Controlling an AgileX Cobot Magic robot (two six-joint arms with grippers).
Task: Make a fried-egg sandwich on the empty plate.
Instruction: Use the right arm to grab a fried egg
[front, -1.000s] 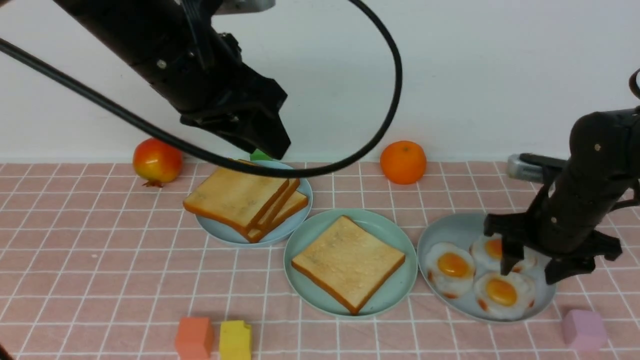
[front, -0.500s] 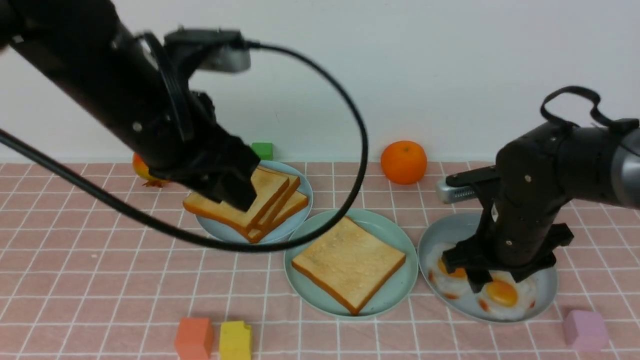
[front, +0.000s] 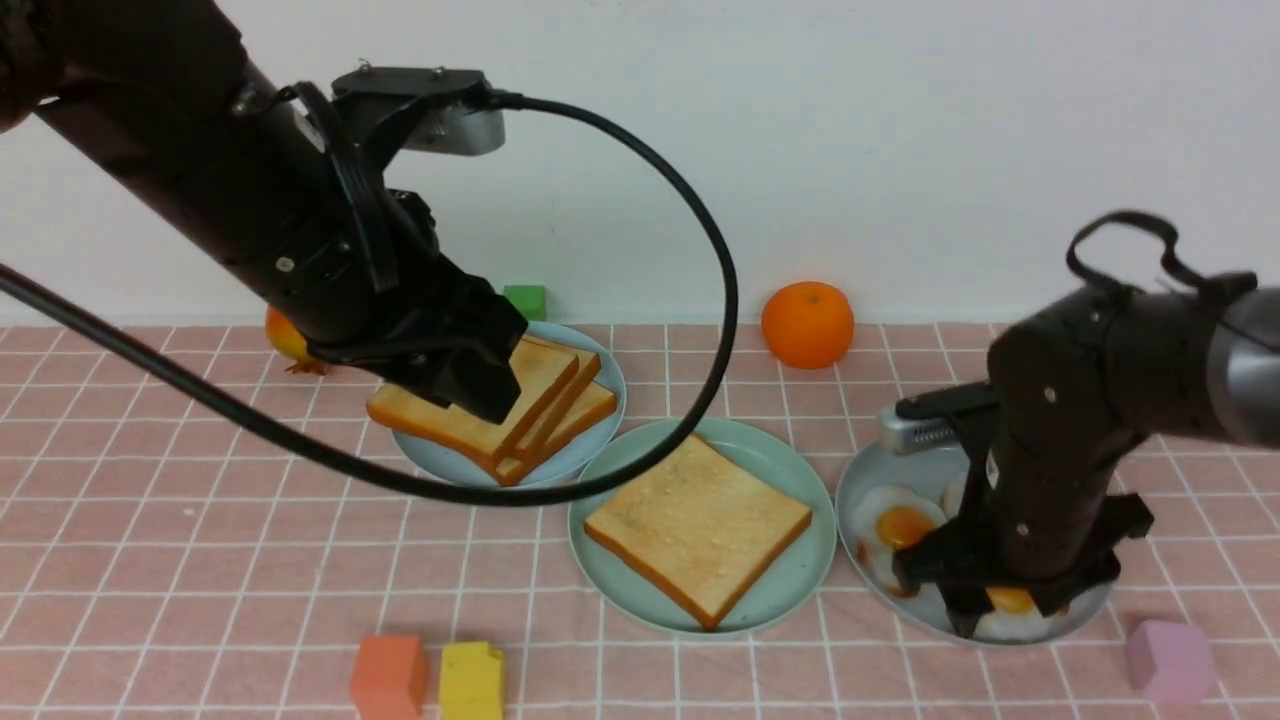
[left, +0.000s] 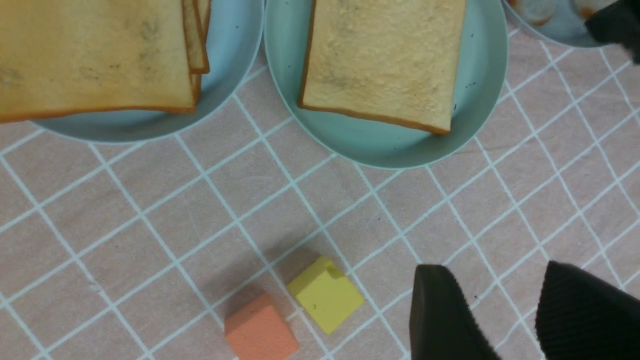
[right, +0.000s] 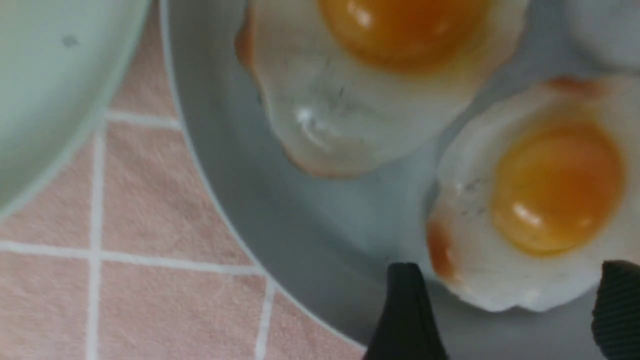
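Note:
The mint-green plate (front: 790, 580) sits mid-table with one golden toast slice (front: 698, 525) lying flat on it. Behind it on the left, a pale-blue plate (front: 445, 468) carries a stack of toast (front: 540, 395). My left gripper (front: 478, 398) hovers over bare cloth in front of the plates, open and holding nothing (left: 500, 270). On the right, a grey-blue plate (front: 880, 465) holds fried eggs (front: 895, 525). My right gripper (front: 1005, 610) is low over that plate's near side. Its open jaws (right: 510, 267) stand on either side of the nearest egg's (right: 540, 200) edge.
An orange (front: 807, 323), a green cube (front: 525, 300) and a red fruit (front: 282, 340) stand along the back wall. Orange (front: 388, 675) and yellow (front: 470, 680) cubes sit near the front edge, and a lilac cube (front: 1165, 660) front right. The left arm's cable (front: 725, 320) loops over the plates.
My left arm swung down and leftward to sit over the bare cloth in front of the plates. My right gripper dropped and drew toward the plate's near edge, around the nearest egg.

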